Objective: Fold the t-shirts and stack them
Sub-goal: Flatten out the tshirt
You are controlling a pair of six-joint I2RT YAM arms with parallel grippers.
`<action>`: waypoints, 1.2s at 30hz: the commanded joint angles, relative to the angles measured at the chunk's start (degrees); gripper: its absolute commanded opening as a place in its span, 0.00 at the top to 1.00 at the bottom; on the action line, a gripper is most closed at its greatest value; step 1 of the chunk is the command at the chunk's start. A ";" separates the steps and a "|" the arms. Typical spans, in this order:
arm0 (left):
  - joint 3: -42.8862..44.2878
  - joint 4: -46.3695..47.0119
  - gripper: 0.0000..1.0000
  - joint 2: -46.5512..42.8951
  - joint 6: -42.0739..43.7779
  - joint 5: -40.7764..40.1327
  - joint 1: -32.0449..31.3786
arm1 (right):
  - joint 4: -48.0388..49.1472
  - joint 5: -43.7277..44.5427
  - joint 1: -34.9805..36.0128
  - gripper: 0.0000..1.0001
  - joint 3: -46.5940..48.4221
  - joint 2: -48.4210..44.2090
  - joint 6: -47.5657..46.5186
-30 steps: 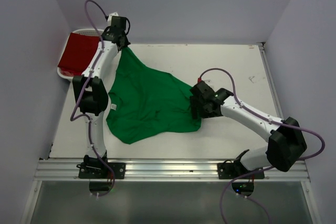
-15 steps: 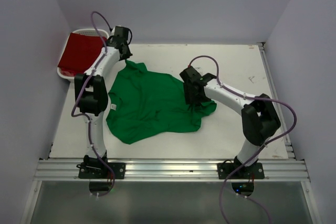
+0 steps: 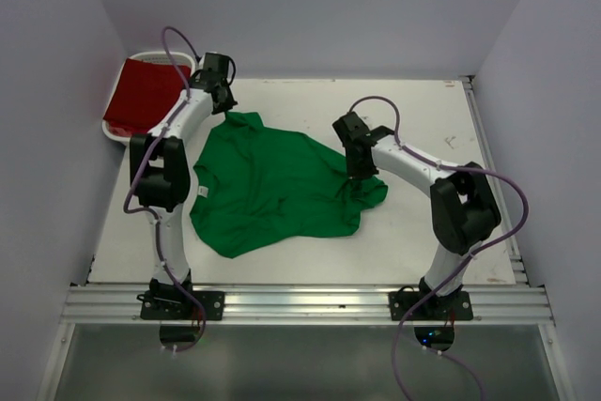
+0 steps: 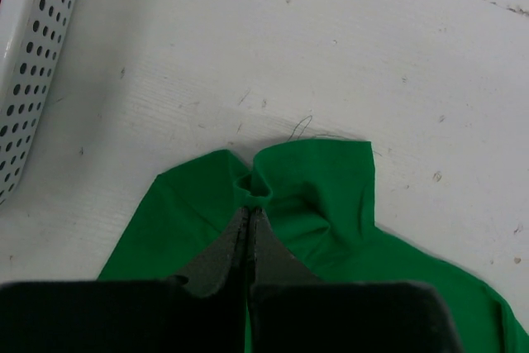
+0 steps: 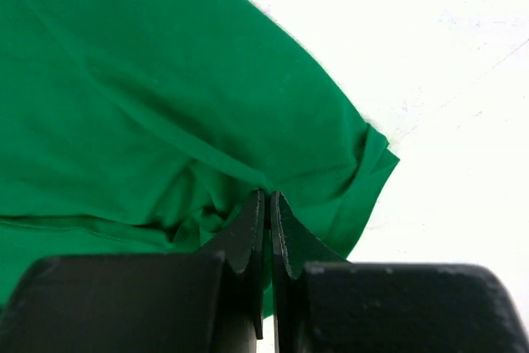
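Table (image 3: 423,110): white, flat and scuffed, running out wide to the right of the basket (image 3: 110,127). It gives us plenty of room for the fold.
Green t-shirt (image 3: 268,185): bright, soft knit, lying on the table just right of the basket and a little nearer to us. It is spread mostly flat but lopsided, with wrinkles bunching at the side furthest from the basket. No fold made yet, we judge.
Basket: white plastic with a wall full of small round holes, our marker in the far left corner.
Red t-shirt (image 3: 141,91): dark red and limp, lying inside the basket and filling it. It is waiting its turn, we'd say.
Left gripper (image 3: 223,105): just right of the basket, jaws pressed together on a small tuck of green cloth at the shirt's far corner. It looks like an anchor hold.
Right gripper (image 3: 360,176): well away from the basket on the shirt's opposite side, jaws together and pinching a gathered ridge of cloth. With two opposed grips, we read this as stretching the shirt flat.
Neck label (image 3: 202,192): a tiny white tab on the shirt's basket-side edge.
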 commanded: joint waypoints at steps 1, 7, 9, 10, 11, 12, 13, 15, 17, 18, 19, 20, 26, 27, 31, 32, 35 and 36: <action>-1.06 2.85 1.00 -3.73 -0.82 0.57 0.38 | 1.00 -0.11 -0.09 1.00 1.15 -1.69 -0.40; -1.85 2.42 1.00 -5.31 -0.21 0.40 0.29 | -0.58 2.61 -0.18 1.00 2.38 -3.53 -0.23; -2.11 2.07 1.00 -7.51 0.32 0.75 0.12 | -1.54 3.84 -0.35 1.00 3.26 -5.37 0.03; -2.46 2.06 1.00 -8.65 0.93 0.58 -0.06 | -1.72 4.98 -0.27 1.00 3.44 -6.43 0.12; -3.25 2.06 1.00 -11.62 1.29 0.14 -0.58 | -1.98 5.69 -0.35 1.00 3.96 -8.44 0.30; -3.86 2.06 1.00 -13.39 1.90 -0.21 -0.93 | -2.33 6.30 -0.27 1.00 4.31 -9.94 0.39; -5.52 2.15 1.00 -15.14 2.34 -0.65 -1.37 | -2.51 7.36 -0.27 1.00 4.66 -11.26 0.39; -7.64 2.68 1.00 -21.38 2.69 -2.15 -2.78 | -2.69 8.24 -0.35 1.00 5.72 -15.91 0.30; -12.03 3.73 1.00 -28.30 3.22 -1.89 -4.09 | -2.17 9.03 -0.27 1.00 6.42 -21.17 -0.05; -13.52 4.34 1.00 -30.52 3.74 -1.97 -4.54 | -1.90 9.21 -0.35 1.00 6.69 -22.77 -0.31; -16.23 4.61 1.00 -32.80 4.36 -2.15 -5.76 | -1.81 9.73 -0.27 1.00 6.95 -24.61 -0.58; -17.48 4.87 1.00 -37.18 4.89 -2.76 -6.47 | -1.72 10.17 -0.35 1.00 7.56 -26.28 -1.10; -22.33 3.74 1.00 -54.05 7.62 -0.49 -10.87 | 0.38 9.39 -0.27 1.00 8.97 -39.29 -3.91; -22.24 2.86 1.00 -56.18 7.88 0.21 -11.04 | 0.39 8.26 -0.35 1.00 9.32 -42.09 -4.18; -22.41 3.46 1.00 -68.31 9.72 6.44 -11.13 | 2.75 -0.17 -0.27 1.00 9.68 -51.57 -7.08; -22.76 4.51 1.00 -73.82 10.60 11.77 -11.13 | 3.63 -2.28 -0.35 1.00 9.07 -53.53 -7.78; -24.17 9.78 1.00 -84.72 11.92 21.62 -11.13 | 7.67 -9.67 -0.35 1.00 8.27 -62.12 -9.10; -24.17 11.97 1.00 -87.03 11.58 23.23 -11.05 | 8.12 -11.08 -0.35 1.00 8.36 -63.64 -9.54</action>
